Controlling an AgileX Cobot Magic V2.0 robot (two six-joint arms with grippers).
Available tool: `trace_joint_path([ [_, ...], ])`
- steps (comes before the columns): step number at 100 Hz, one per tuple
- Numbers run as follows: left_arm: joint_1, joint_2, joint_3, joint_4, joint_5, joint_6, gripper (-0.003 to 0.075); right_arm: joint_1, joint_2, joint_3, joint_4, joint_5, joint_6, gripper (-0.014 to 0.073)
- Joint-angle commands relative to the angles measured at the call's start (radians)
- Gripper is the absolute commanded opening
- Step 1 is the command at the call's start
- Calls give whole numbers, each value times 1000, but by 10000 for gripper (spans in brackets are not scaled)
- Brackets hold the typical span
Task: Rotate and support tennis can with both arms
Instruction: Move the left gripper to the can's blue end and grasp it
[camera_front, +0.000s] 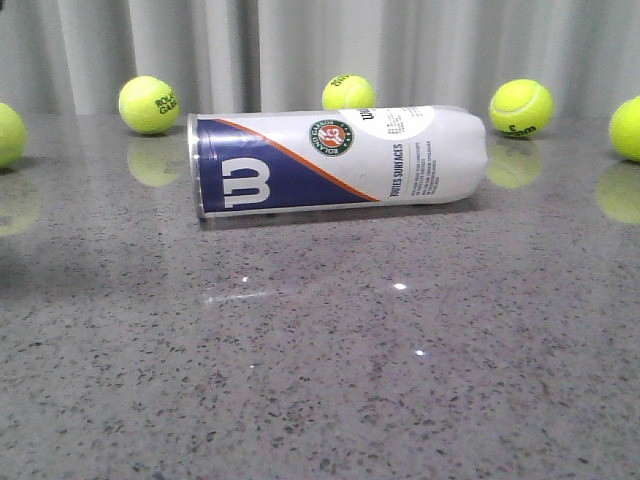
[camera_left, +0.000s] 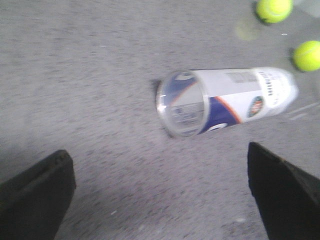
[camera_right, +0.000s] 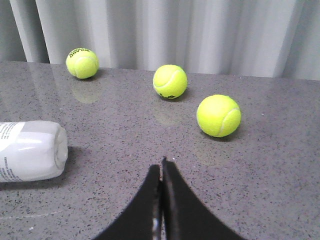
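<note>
- Front view: the tennis can (camera_front: 338, 161) lies on its side toward the far edge of the grey stone table (camera_front: 320, 380), roughly midway between the left and right edges, its long axis running along that edge. The rimmed, clear end faces the left edge and the rounded white end faces the right.
- Neither of my arms shows in this view, and nothing touches the can. I judge the task barely begun: the can is not yet rotated and not yet supported.
- Tennis balls (camera_front: 148, 104) are scattered along the far edge, behind the can and apart from it.
- Left wrist view: my left gripper (camera_left: 165, 200) hangs above the table with its jaws spread wide and nothing between them. The can's open end (camera_left: 182, 103) lies ahead of the fingers, well clear of both.
- Right wrist view: my right gripper (camera_right: 161, 200) sits low over the table with its two fingers pressed together, holding nothing. The can's white end (camera_right: 32, 151) lies off to one side, apart from the fingertips.
- Remaining, as I judge it: both arms must reach the can, turn it, and steady it.
</note>
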Motion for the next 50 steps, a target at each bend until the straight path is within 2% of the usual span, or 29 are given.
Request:
trace_joint_path([
  [1,2,56,-26,-221,-14,134,658,-8,0,-27,11,-80,-1,-66],
  [24,2,228,-29,-521,142,384,658,-8,0,-27,11,-80,-1,-66],
  [50,-2,377,-87,-610,236,463,658,-8,0,-27,11,-80,-1,-66],
])
